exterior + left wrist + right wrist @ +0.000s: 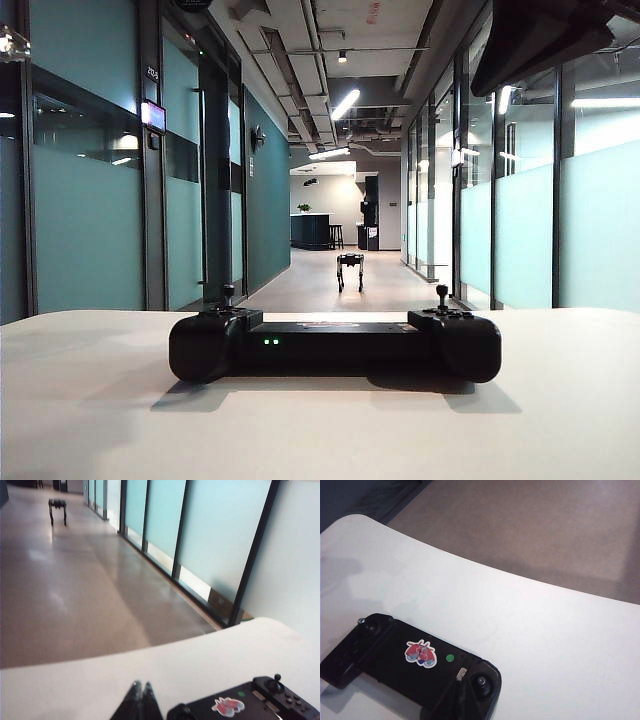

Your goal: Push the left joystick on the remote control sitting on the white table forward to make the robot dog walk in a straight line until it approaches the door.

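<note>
While both jaws sit shut (left gripper [139,696], right gripper [461,690]), glossy remote control [334,346], matte white table [90,400].

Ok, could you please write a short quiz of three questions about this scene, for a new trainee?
1. True or false: the wide black gamepad-shaped remote control lies on the broad matte white table.
2. Choose one: the small black four-legged robot dog stands A) on the table, B) far down the corridor floor, C) beside a claw.
3. Fill the gap: the left claw, over the table near the remote control's left end, and the right claw, by its right end, are both ____.

Key: 1 true; 2 B; 3 shut.
</note>
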`<state>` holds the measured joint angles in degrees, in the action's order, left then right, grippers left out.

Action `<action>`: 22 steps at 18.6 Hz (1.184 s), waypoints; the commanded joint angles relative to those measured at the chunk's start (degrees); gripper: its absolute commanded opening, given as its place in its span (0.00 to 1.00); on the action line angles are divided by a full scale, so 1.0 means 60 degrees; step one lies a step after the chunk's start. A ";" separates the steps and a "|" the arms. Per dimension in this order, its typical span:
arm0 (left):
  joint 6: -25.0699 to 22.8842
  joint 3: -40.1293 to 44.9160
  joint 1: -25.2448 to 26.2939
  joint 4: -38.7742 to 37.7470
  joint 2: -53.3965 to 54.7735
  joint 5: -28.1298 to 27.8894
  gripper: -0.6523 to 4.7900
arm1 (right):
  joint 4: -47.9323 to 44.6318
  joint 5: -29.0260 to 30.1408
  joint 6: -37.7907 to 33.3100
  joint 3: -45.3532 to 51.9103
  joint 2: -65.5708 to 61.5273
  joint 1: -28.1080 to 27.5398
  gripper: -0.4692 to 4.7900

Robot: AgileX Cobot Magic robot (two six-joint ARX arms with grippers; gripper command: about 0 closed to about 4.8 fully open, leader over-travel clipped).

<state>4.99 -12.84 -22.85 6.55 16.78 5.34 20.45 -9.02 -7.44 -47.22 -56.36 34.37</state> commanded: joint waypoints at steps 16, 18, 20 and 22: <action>-0.0339 0.2076 0.3442 -0.0455 -0.2758 0.0288 0.11 | -0.0168 -0.0015 0.0029 -0.0025 0.0036 0.0007 0.09; -0.0335 0.2076 0.3745 -0.0459 -0.2758 0.0281 0.11 | -0.0168 -0.0015 0.0029 -0.0025 0.0040 0.0007 0.09; -0.0335 0.2076 0.3741 -0.0463 -0.2758 -0.0007 0.11 | -0.0168 -0.0015 0.0029 -0.0025 0.0040 0.0007 0.09; -0.0339 0.2073 0.3563 -0.0459 -0.2758 -0.0270 0.11 | -0.0164 -0.0015 0.0029 -0.0022 0.0036 0.0007 0.09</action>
<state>3.25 -0.23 -0.99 3.01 0.21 4.73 20.45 -9.02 -7.44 -47.20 -56.34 34.37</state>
